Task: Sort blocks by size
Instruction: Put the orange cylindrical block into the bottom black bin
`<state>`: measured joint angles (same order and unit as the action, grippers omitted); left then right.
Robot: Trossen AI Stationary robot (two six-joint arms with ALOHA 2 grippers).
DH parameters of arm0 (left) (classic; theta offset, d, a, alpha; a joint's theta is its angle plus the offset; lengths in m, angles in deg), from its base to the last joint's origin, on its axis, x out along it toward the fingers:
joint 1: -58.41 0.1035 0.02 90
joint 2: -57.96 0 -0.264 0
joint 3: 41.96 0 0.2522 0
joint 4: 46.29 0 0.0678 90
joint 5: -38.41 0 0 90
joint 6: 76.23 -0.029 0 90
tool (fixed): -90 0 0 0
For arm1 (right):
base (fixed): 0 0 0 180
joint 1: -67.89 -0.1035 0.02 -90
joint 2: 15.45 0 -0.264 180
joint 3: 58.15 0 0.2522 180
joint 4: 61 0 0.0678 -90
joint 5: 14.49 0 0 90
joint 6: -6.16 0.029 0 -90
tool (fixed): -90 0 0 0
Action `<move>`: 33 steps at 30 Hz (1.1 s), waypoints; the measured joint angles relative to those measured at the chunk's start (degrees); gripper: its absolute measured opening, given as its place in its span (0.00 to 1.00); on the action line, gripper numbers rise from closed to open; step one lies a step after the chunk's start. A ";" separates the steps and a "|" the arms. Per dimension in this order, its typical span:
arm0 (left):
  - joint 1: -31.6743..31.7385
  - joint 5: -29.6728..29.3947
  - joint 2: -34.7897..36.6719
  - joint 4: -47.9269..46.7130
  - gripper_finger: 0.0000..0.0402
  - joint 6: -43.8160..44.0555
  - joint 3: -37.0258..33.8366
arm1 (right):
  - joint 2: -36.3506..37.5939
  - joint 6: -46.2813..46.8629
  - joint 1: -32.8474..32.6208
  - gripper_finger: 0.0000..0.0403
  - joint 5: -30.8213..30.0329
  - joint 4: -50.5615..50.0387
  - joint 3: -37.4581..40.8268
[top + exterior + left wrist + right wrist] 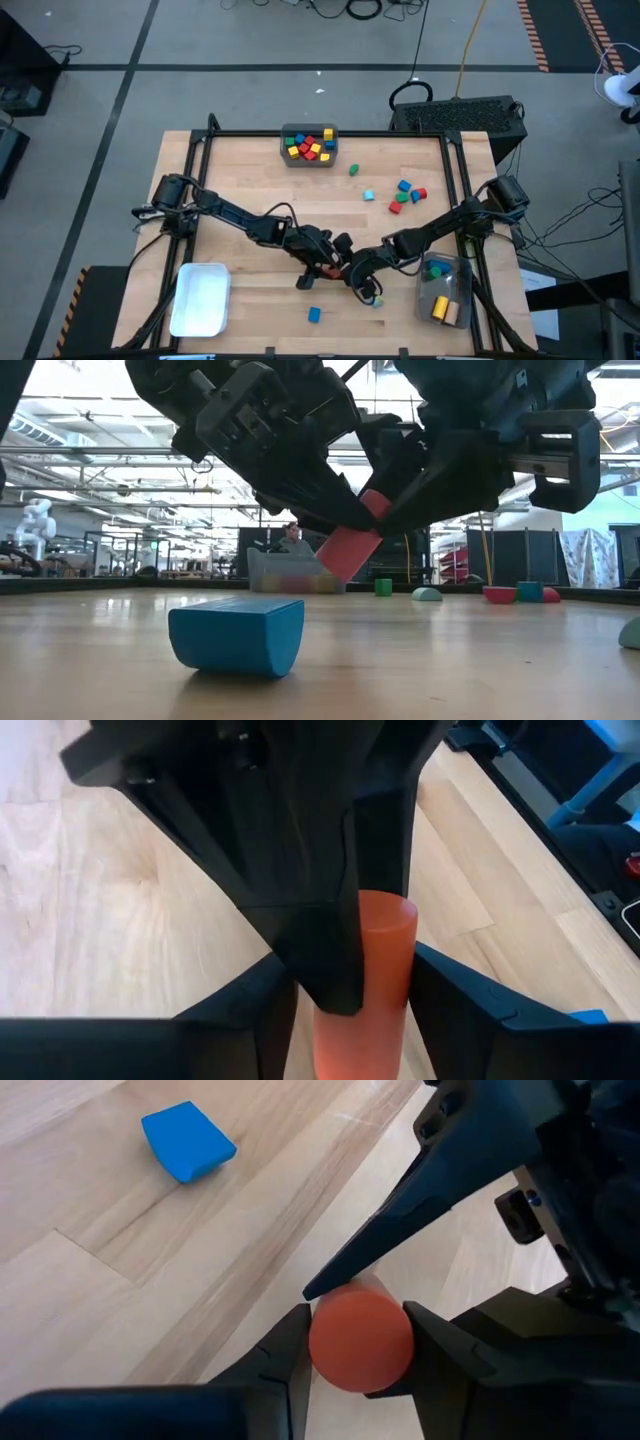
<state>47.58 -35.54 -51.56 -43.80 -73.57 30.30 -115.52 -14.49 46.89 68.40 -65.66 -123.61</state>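
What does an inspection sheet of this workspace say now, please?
Surface: wooden table.
Job's things: orange bar held above table; blue block near front; loose blocks at right rear; more in grey bin and clear bin.
Clutter: white bin.
Grippers: left gripper and right gripper meet at front centre, both jaws around the bar.
Cables: cables on floor behind.
Surroundings: person far behind.

I get the whole table (250,180) from straight overhead, a level look across it near its front edge, and both wrist cameras close on one red cylinder (360,1338)
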 joint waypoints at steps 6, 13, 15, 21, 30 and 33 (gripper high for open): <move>0.01 -0.51 0.20 0.12 0.46 -0.01 0.13 | 2.94 3.00 -0.09 0.28 -0.12 -4.78 0.02; 0.01 -3.02 0.20 -0.92 0.46 1.40 0.13 | 11.32 11.63 -0.83 0.28 -0.17 -21.01 0.08; -0.04 -3.01 0.20 -0.80 0.46 1.40 0.13 | 13.78 15.36 -1.23 0.28 -0.25 -25.87 0.09; -0.04 -5.23 0.20 -0.92 0.47 1.45 0.13 | 21.15 26.40 -4.63 0.28 -0.05 -36.63 0.09; -0.07 -11.89 0.20 -2.32 0.47 3.04 0.11 | 33.27 43.31 -11.37 0.28 -0.07 -48.44 0.09; -0.07 -12.41 0.20 -2.30 0.47 3.04 0.11 | 36.41 49.97 -13.49 0.29 -0.08 -52.30 0.09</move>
<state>47.52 -47.95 -51.36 -46.10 -70.54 30.41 -79.11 35.48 33.40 68.32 -117.96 -123.53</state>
